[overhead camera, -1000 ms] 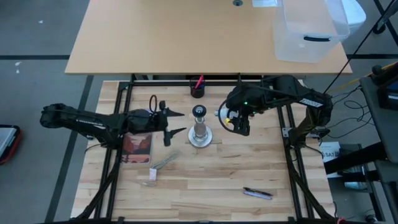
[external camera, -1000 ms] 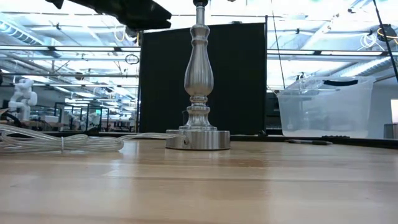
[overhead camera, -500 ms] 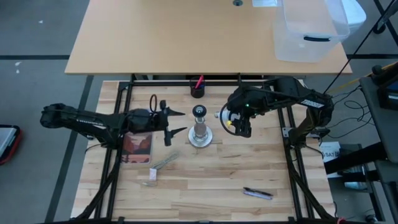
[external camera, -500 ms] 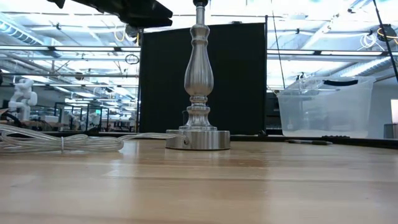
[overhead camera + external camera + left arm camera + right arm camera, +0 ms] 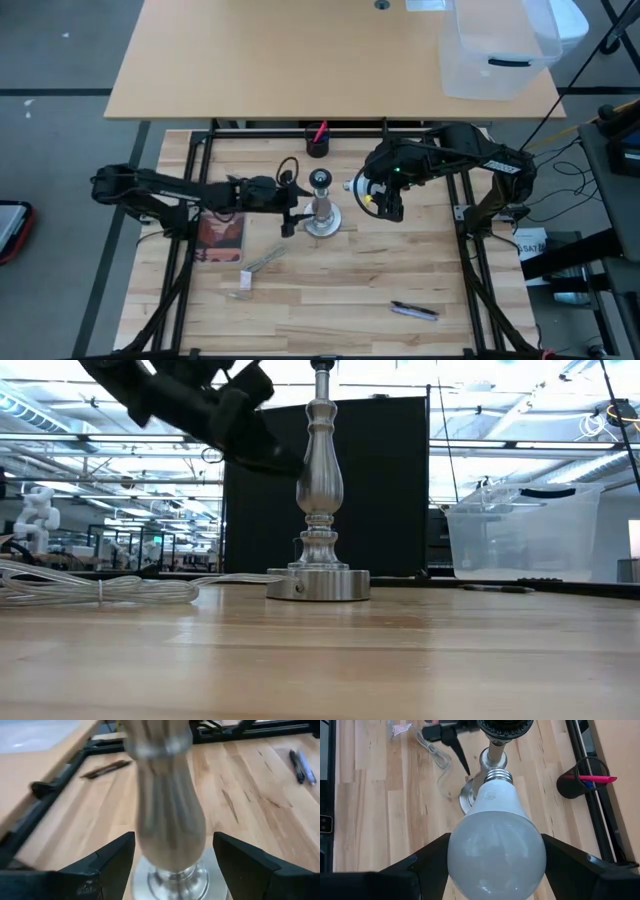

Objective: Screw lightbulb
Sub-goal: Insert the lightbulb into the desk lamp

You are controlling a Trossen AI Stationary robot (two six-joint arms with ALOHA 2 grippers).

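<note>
Bulb [image 5: 495, 852] sits pinched in my right gripper [image 5: 385, 203], beside the stand [image 5: 321, 205], its screw base pointing at the socket. My left gripper [image 5: 292, 208] has its fingers [image 5: 107, 862] spread wide on either side of the stand's post, not touching it.

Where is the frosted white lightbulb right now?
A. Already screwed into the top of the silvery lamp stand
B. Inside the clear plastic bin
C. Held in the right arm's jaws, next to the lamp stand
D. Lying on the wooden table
C: the right wrist view shows the frosted white lightbulb between the right gripper jaws, its screw base pointing at the silvery metal lamp stand.
</note>
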